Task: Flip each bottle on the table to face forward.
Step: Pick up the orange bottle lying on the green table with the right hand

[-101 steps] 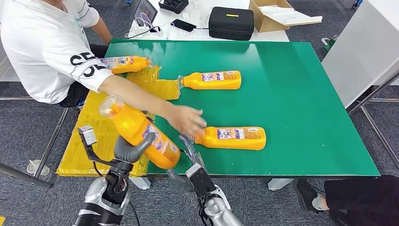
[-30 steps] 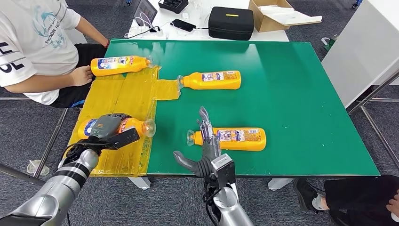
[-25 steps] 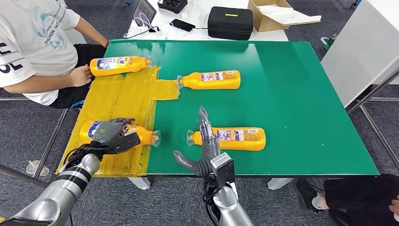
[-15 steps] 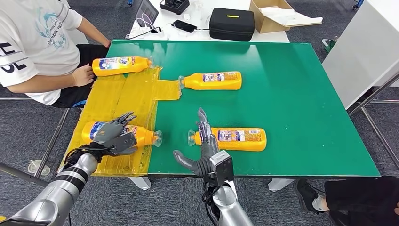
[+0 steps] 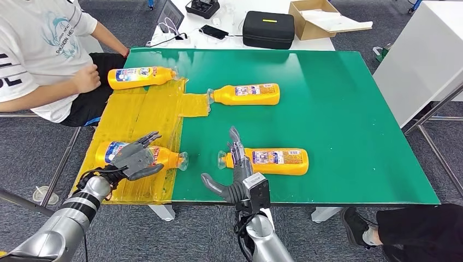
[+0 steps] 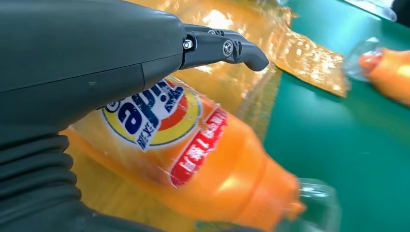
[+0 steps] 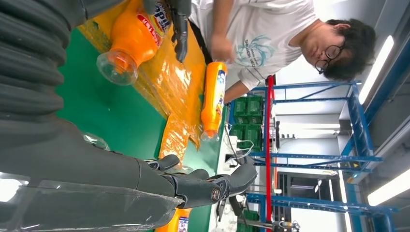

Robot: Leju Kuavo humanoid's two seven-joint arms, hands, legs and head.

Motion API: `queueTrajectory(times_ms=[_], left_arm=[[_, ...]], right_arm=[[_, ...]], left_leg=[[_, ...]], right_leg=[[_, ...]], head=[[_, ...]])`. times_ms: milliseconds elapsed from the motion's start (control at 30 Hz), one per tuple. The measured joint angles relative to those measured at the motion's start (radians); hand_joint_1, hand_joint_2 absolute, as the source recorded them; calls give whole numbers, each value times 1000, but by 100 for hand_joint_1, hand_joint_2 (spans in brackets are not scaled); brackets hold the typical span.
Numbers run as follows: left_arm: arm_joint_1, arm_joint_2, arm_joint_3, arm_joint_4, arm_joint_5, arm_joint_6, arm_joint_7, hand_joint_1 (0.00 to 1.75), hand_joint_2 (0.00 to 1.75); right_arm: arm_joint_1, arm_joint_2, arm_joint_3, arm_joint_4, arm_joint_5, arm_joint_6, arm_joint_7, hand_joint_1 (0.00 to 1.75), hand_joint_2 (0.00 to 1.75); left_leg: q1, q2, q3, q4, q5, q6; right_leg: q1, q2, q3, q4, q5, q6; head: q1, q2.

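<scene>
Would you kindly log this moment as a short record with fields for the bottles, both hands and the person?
surface: green table with a yellow plastic sheet at its left
bottles: four orange plastic bottles, all lying on their sides
near-left bottle: on the sheet, front label visible
left hand: fingers spread above that bottle
right hand: open by the neck of the near-centre bottle
person: seated at the far left

**Both robot hands open, fingers spread**

Left robot hand [image 5: 135, 158] reaching in low from the near left on a silver arm, palm down, fingers fanned. Right robot hand [image 5: 236, 169] raised at centre, fingers extended forward, thumb out sideways.
</scene>
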Motion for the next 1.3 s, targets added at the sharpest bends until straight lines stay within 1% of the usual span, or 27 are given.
queueTrajectory(times_ms=[33, 67, 100, 167, 233, 367, 500, 600, 733, 900, 967, 1033, 1300], left_arm=[[10, 1, 5, -19, 57, -20, -1, 0, 175], [26, 0, 12, -44, 125, -24, -1, 0, 175], [47, -4, 22, -77, 203, -8, 0, 0, 175], [93, -25, 58, -156, 361, 81, 1, 0, 175], [131, -58, 115, -245, 464, 194, 1, 0, 175], [179, -122, 234, -435, 512, 409, 1, 0, 175], [219, -156, 303, -589, 506, 524, 2, 0, 175], [258, -171, 320, -670, 496, 583, 2, 0, 175], [302, -182, 323, -733, 488, 616, 2, 0, 175], [332, -194, 321, -745, 469, 613, 2, 0, 175], [334, -197, 317, -732, 463, 607, 2, 0, 175], [330, -198, 310, -713, 457, 604, 3, 0, 175], [309, -201, 294, -663, 453, 587, 3, 0, 175]], right_arm=[[-1, 0, -1, 3, 6, -7, 0, 0, 175], [-3, -1, -1, 4, 19, -19, 3, 0, 175], [-4, -2, -2, 6, 43, -39, 12, 0, 175], [-8, -11, -3, 6, 121, -96, 52, 0, 175], [-17, -29, -4, 3, 217, -148, 110, 0, 175], [-52, -87, -19, -14, 411, -209, 244, 0, 175], [-94, -159, -45, -30, 523, -202, 344, 0, 175], [-128, -212, -62, -35, 597, -166, 422, 0, 175], [-168, -276, -73, -35, 653, -104, 494, 0, 175], [-223, -356, -74, -6, 674, 46, 572, 0, 175], [-248, -382, -72, 29, 653, 120, 581, 0, 175], [-272, -403, -66, 75, 622, 188, 571, 0, 175], [-321, -452, -18, 195, 559, 307, 527, 0, 175]], left_leg=[[0, 0, 0, 0, 0, 0], [0, 1, 0, 0, 0, 0], [0, 1, 0, 0, 0, 0], [0, 2, -1, 0, 0, 0], [0, 2, -3, 1, 0, 0], [-1, 2, -4, 1, 0, 1], [-1, 2, -5, 1, 0, 1], [-1, 1, -5, 1, 0, 1], [-1, 2, -6, 1, 0, 1], [-1, 1, -6, 1, 0, 1], [-1, 1, -6, 1, 0, 1], [-1, 1, -6, 1, 0, 1], [-1, 1, -7, 1, 0, 1]], right_leg=[[0, 0, 0, 0, 0, 0], [0, 0, -1, 0, 0, 0], [0, 0, -2, 0, 0, 0], [0, 0, -3, 0, 0, 0], [0, 0, -4, 0, 1, 0], [-1, 0, -5, 0, 1, 1], [-1, 0, -6, 0, 1, 1], [-1, 0, -6, 0, 1, 1], [-1, 0, -6, 0, 1, 1], [-1, 0, -6, -1, 1, 1], [-1, 0, -6, -1, 1, 1], [-1, 0, -6, -1, 1, 1], [-1, 0, -7, -1, 1, 1]], head=[[0, 0], [0, 0], [0, 0], [0, 0], [0, 0], [0, 0], [0, 0], [0, 0], [0, 0], [0, 0], [0, 0], [0, 0], [0, 0]])
